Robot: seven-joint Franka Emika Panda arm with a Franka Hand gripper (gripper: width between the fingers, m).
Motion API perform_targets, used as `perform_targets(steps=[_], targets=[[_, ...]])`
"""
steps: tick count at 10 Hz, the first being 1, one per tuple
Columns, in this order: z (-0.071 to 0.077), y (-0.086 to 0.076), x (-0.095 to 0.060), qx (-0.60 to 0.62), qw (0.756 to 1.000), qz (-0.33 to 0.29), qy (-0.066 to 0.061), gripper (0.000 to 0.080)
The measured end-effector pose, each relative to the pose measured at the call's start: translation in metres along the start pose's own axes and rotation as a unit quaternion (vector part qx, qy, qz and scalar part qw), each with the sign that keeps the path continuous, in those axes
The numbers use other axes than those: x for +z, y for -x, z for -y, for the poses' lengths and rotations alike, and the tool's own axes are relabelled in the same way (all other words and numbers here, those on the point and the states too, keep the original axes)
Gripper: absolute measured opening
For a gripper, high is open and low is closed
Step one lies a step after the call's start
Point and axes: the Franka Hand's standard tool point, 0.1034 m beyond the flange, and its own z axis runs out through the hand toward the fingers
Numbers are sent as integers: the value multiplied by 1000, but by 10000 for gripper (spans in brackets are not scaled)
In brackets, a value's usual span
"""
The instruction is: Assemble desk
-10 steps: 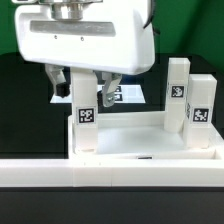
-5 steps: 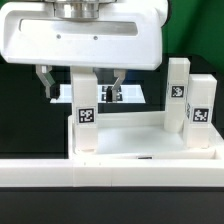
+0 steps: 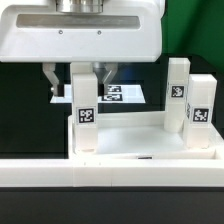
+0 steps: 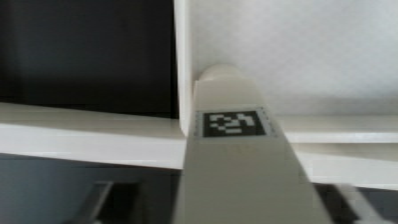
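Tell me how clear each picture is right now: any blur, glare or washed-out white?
Exterior view: sharp enough, the tag on the leg between the fingers reads clearly, but the white tabletop washes out with little edge detail. Wrist view: soft and blurred, the leg fills only the middle of the frame and its tag is soft but readable.

White rimmed tabletop point(image 3: 140, 135) lies flat with three tagged square legs point(image 3: 84, 105) standing upright at its corners.
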Motion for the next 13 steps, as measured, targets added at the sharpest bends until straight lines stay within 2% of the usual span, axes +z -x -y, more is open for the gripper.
perform_targets(steps=[1,4,8,10,13], targets=[[0,0,0,0,1000,0,0,290],[-1,1,1,18,1000,1,0,290],[-1,1,1,145,989,1,0,291],[-3,1,2,264,964,1,-5,291],[-5,1,2,417,909,-1,-9,291]])
